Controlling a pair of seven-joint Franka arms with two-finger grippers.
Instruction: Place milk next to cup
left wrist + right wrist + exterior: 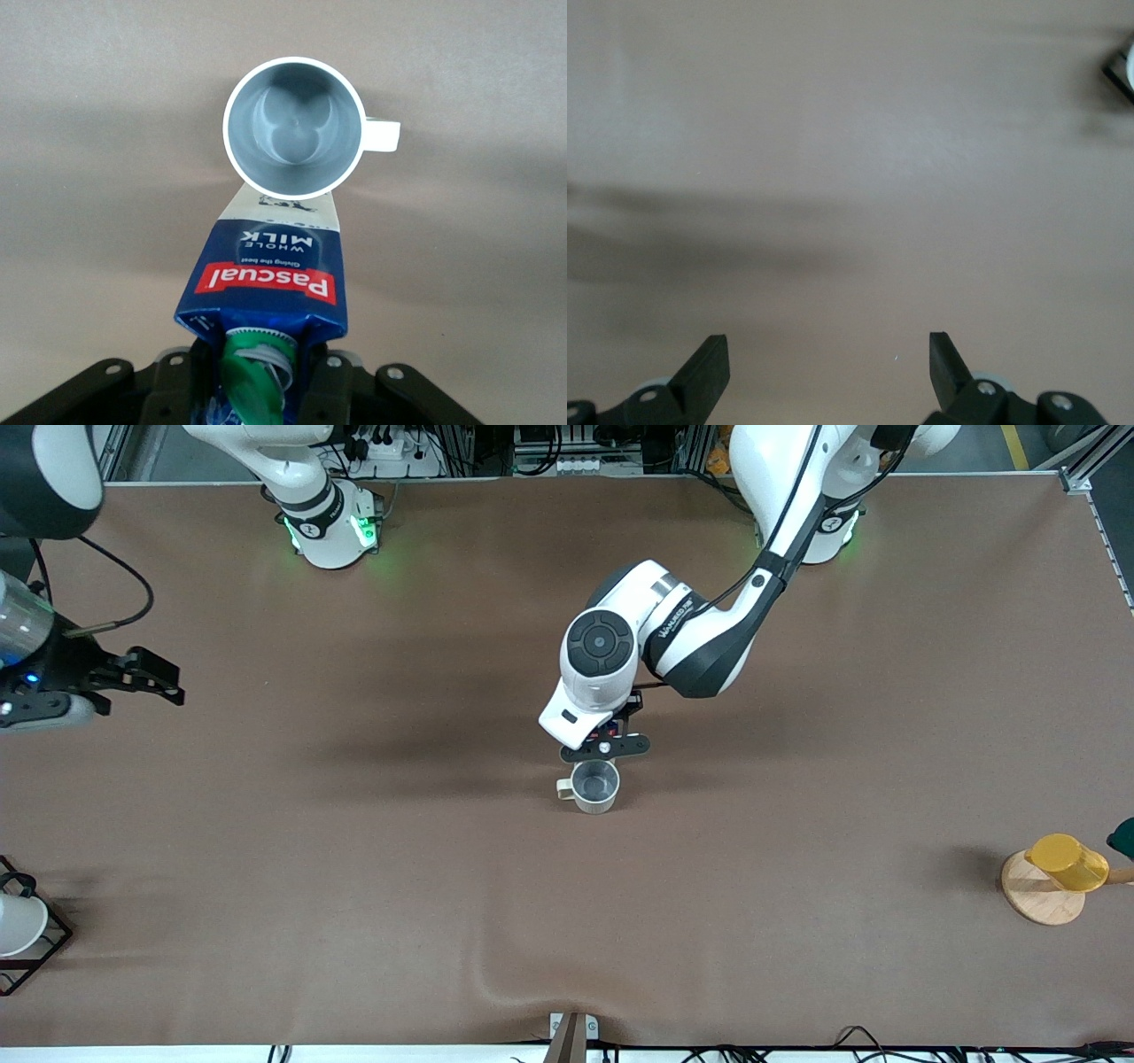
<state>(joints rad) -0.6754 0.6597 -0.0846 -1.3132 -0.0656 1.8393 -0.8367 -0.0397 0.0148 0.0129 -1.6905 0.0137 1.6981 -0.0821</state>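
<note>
The cream-beige cup (594,786) with a grey inside stands upright mid-table, its handle toward the right arm's end. My left gripper (606,746) is well above the table beside the cup, shut on the milk. In the front view the arm hides the milk. In the left wrist view the blue milk carton (266,279), with red label band and green cap, sits between the jaws, its base close against the cup (294,126); I cannot tell if they touch. My right gripper (164,682) is open and empty over the table's edge at the right arm's end; it is moving.
A yellow cup (1067,861) on a round wooden base (1036,895) stands near the table edge at the left arm's end. A white cup (19,923) in a black wire rack (49,948) stands at the right arm's end.
</note>
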